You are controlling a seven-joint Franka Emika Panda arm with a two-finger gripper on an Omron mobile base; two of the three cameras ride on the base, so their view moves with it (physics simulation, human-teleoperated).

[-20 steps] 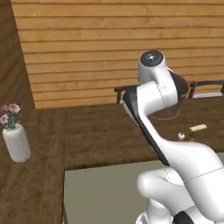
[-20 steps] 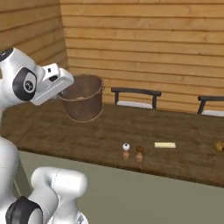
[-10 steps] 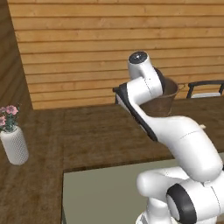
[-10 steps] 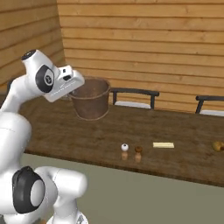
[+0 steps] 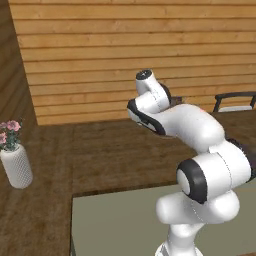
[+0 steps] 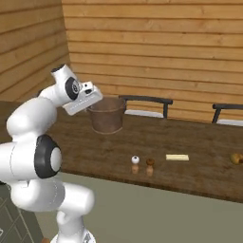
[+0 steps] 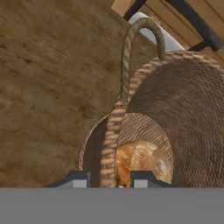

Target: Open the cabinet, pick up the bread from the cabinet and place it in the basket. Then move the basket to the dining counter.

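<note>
The basket (image 6: 107,115), round and brown-woven, is on or just above the dark wooden dining counter (image 6: 190,175); I cannot tell whether it touches. My gripper (image 6: 96,100) reaches it from the left, at its near rim. From the hand, my gripper (image 7: 109,179) is shut on the basket's (image 7: 183,109) rim where the hoop handle (image 7: 127,57) rises. The bread (image 7: 142,162), a tan-brown roll, lies inside the basket on its bottom. In the left base view my arm (image 5: 175,125) hides the basket.
Two small shakers (image 6: 142,163), a pale flat bar (image 6: 177,157) and a small brown lump (image 6: 236,158) lie on the counter to the right. Dark chairs (image 6: 147,102) stand behind it against the plank wall. A white vase with pink flowers (image 5: 15,165) stands far left.
The arm has swung the basket farther out and a little lower, toward the counter. The grip on the basket has not changed.
</note>
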